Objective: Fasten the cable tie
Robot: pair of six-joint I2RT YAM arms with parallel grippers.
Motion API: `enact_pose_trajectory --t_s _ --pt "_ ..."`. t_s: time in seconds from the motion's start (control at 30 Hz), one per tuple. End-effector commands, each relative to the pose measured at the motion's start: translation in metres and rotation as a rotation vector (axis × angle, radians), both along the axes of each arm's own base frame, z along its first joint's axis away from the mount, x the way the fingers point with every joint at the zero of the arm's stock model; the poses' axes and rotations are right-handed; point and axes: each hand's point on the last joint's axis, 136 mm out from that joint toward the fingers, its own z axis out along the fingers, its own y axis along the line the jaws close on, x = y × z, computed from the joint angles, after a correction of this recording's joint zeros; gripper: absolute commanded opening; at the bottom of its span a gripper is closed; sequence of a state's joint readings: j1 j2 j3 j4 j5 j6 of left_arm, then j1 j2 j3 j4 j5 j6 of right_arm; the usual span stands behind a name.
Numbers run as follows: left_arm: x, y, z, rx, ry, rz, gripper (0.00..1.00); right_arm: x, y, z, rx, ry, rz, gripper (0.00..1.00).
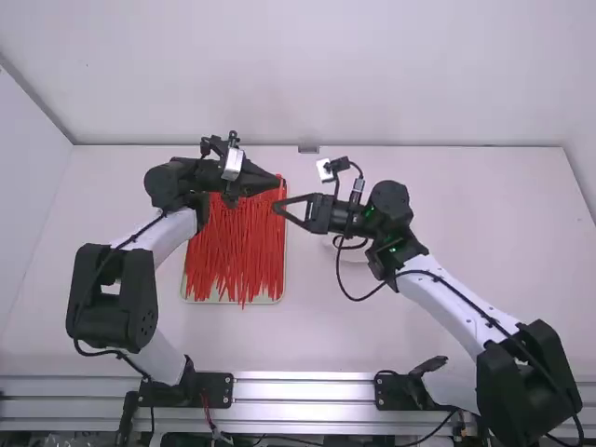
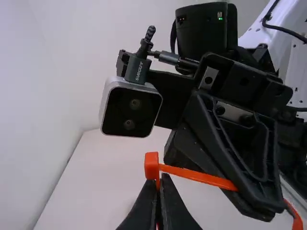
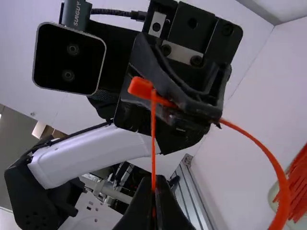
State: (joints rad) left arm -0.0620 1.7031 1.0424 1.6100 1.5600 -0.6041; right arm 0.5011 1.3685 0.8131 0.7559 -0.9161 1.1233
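**Both hands pinch one cable tie above the heap**

High view: the left hand and the right hand meet tip to tip over the far right corner of a heap of red cable ties. The heap lies on a pale tray on the white counter. The single tie between the hands is too small to make out from here.

Left wrist view: the left hand has its fingers pressed together on the orange cable tie, just below the tie's square head. From the head the strap runs sideways into the right hand, which is clamped on it. A short piece of strap curves out again behind that hand. The right arm's wrist camera sits above the head.

Right wrist view: the right hand pinches the cable tie's strap between closed fingers. The strap rises straight to the head, which is held at the left hand's tips. A second stretch of strap leaves that hand and bows in a long curve towards the heap.
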Motion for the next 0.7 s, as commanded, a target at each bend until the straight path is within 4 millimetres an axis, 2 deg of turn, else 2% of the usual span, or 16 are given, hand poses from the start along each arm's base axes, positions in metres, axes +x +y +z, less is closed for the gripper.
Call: enact_pose_trajectory --t_s 0.0,0.67 --pt "-0.010 -0.001 0.011 0.000 -0.053 -0.007 0.01 -0.001 -0.002 0.006 0.010 -0.020 -0.005 0.00" --pt "-0.009 0.000 0.011 -0.002 -0.074 -0.004 0.01 -0.012 0.006 0.006 0.009 -0.022 0.033 0.00"
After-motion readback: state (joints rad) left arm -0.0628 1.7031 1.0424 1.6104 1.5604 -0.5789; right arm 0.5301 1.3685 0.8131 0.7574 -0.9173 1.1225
